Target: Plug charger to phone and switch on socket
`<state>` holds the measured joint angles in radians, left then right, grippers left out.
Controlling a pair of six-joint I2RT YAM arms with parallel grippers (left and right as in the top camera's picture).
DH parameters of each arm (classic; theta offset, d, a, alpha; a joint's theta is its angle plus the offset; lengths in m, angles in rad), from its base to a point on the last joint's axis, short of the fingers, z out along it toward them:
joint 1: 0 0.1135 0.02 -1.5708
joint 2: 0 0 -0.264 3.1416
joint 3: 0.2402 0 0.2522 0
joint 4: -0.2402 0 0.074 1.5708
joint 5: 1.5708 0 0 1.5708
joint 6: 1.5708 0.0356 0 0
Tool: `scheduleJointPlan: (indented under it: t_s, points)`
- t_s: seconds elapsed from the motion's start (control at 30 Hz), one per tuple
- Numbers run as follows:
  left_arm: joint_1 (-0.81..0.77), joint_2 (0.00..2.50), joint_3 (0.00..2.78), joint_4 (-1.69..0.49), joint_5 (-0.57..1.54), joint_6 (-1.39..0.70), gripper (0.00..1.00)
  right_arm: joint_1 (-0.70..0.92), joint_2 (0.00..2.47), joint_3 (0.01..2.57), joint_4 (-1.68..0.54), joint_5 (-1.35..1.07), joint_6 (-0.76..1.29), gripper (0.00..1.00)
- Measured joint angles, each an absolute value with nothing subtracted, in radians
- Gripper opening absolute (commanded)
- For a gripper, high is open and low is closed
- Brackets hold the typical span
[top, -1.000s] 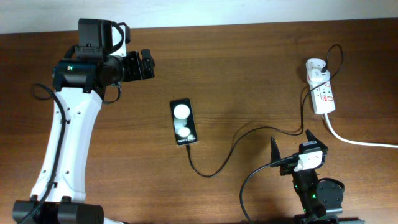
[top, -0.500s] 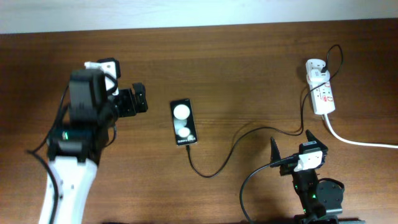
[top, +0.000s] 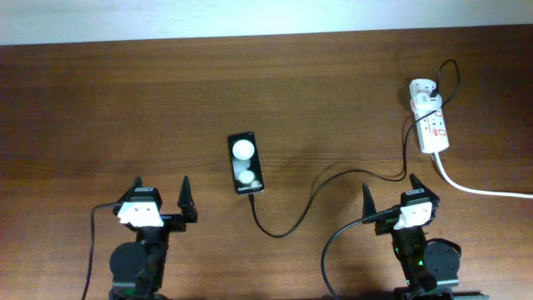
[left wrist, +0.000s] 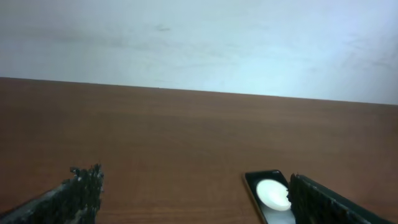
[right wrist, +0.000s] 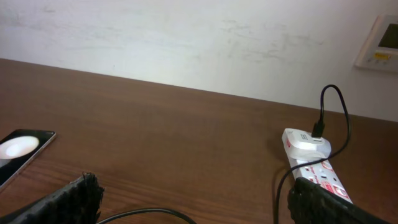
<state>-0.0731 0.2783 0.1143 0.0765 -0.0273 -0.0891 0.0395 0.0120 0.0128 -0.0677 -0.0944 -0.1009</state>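
The black phone (top: 245,163) lies flat mid-table with two white round discs; it also shows in the left wrist view (left wrist: 268,194) and the right wrist view (right wrist: 18,150). The thin black charger cable (top: 333,177) runs from the phone's near end to a white adapter (top: 422,90) plugged into the white socket strip (top: 433,127), also visible in the right wrist view (right wrist: 317,168). My left gripper (top: 161,196) is open and empty at the front left, near the phone. My right gripper (top: 390,190) is open and empty at the front right, over the cable.
The socket's thick white cord (top: 479,188) trails off the right edge. A pale wall (right wrist: 186,37) rises behind the table's far edge, with a wall panel (right wrist: 379,43) at the right.
My left arm has pulled back from its raised, extended pose at the back left down to the front edge of the table. The right arm, phone and cable have not moved.
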Motion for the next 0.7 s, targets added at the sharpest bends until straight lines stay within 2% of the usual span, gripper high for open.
scheduleJointPlan:
  t_s: [0.13,0.3,0.7]
  points:
    - [0.001,0.117,0.030,0.072,-0.038,-0.089,0.99,0.039,0.012,0.013,-0.068,-0.094,-0.101,0.99]
    - [0.006,0.022,0.011,-0.076,-0.039,-0.055,0.99,0.039,0.012,0.013,-0.068,-0.094,-0.101,0.99]
    - [0.006,0.015,0.011,-0.076,-0.038,-0.044,0.99,0.039,0.012,0.013,-0.068,-0.094,-0.102,0.99]
